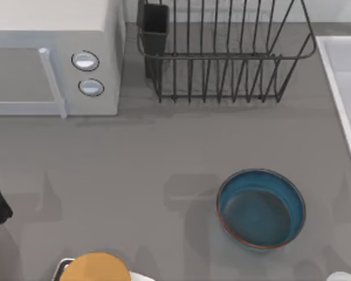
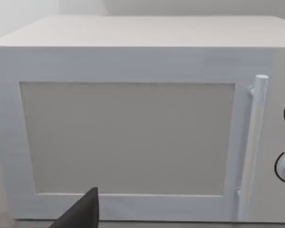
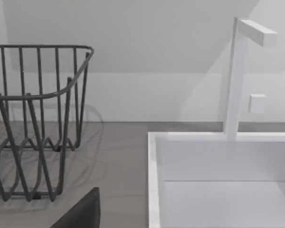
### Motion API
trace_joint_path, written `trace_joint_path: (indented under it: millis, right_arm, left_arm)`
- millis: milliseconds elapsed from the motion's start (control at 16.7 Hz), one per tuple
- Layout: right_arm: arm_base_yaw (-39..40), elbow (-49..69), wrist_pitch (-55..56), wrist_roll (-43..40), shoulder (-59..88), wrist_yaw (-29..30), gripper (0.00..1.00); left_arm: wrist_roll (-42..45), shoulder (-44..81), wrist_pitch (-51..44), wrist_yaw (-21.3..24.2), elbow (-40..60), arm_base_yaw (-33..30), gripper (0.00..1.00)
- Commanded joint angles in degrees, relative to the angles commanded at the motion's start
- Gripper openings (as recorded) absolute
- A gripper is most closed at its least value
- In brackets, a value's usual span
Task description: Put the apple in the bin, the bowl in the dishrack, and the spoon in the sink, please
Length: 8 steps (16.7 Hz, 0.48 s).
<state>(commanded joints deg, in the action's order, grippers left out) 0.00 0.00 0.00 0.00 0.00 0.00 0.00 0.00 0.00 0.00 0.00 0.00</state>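
The table [image 1: 164, 152] carries one microwave [image 1: 52, 58] at the far left, cut off by the frame, with two round knobs [image 1: 85, 61]. One dishrack [image 1: 222, 58] stands empty at the far middle, its cutlery cup [image 1: 154, 26] at the left corner. The sink [image 1: 345, 88] runs off the right edge, one faucet [image 3: 237, 76] behind it. One bowl [image 1: 261, 209] sits empty, near right, apart from rack and sink. An orange-yellow round thing [image 1: 95, 268] is half cropped at the near edge. Whether either gripper is spread or pressed together, I cannot tell.
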Motion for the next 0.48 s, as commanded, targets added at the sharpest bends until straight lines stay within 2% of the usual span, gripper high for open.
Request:
trace_joint_path:
  millis: [240, 480]
  right_arm:
    - [1.1, 3.0, -2.8, 0.83, 3.45, 0.07, 1.0]
    - [5.03, 13.19, -12.03, 4.49, 16.46, -0.07, 1.0]
  left_arm:
    - [0.0, 0.0, 0.0, 0.0, 0.0, 0.0, 1.0]
    - [0.0, 0.0, 0.0, 0.0, 0.0, 0.0, 1.0]
